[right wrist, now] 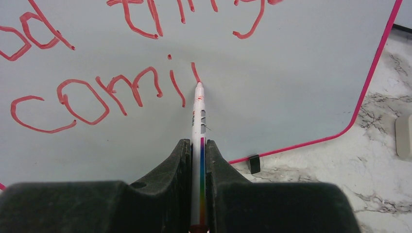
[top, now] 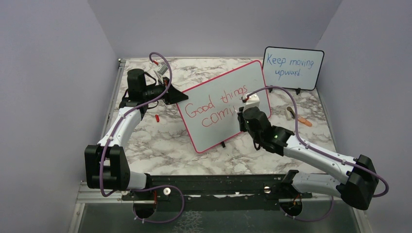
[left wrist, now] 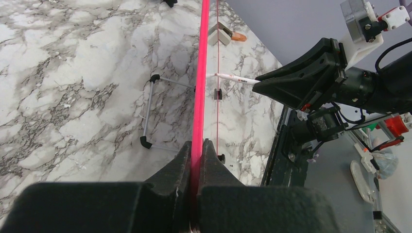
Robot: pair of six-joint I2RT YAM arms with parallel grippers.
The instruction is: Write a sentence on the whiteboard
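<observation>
The whiteboard [top: 228, 87], white with a red-pink frame, stands tilted on the marble table. Red writing [top: 214, 104] on it reads "Good things" and below it "comi" plus one short stroke [right wrist: 194, 72]. My left gripper [top: 176, 95] is shut on the board's left edge; the left wrist view shows the pink frame [left wrist: 199, 87] edge-on between the fingers. My right gripper [right wrist: 198, 145] is shut on a white marker [right wrist: 198, 121] with a rainbow stripe. The marker's tip touches the board at the foot of that short stroke. The marker also shows in the left wrist view [left wrist: 235, 78].
A smaller black-framed board [top: 293, 67] with blue writing "Keep moving upward" stands at the back right. A small red cap [top: 157, 117] lies left of the whiteboard. An eraser [top: 291, 112] and an orange object [top: 305, 122] lie at the right.
</observation>
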